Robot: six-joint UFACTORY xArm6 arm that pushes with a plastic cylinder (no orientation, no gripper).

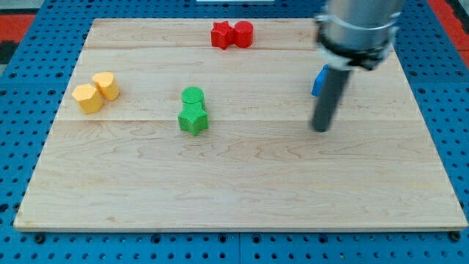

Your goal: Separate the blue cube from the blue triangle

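Note:
A blue block (pixel 319 81) shows at the view's right, mostly hidden behind my rod; its shape cannot be made out, and I cannot tell whether one or two blue blocks are there. My tip (pixel 320 128) rests on the wooden board (pixel 234 183), a little below the blue block and slightly apart from it.
Two red blocks (pixel 231 34) touch each other at the view's top centre. Two yellow blocks (pixel 96 91) sit together at the left. A green cylinder (pixel 193 96) touches a green star-like block (pixel 193 119) left of centre. Blue pegboard surrounds the board.

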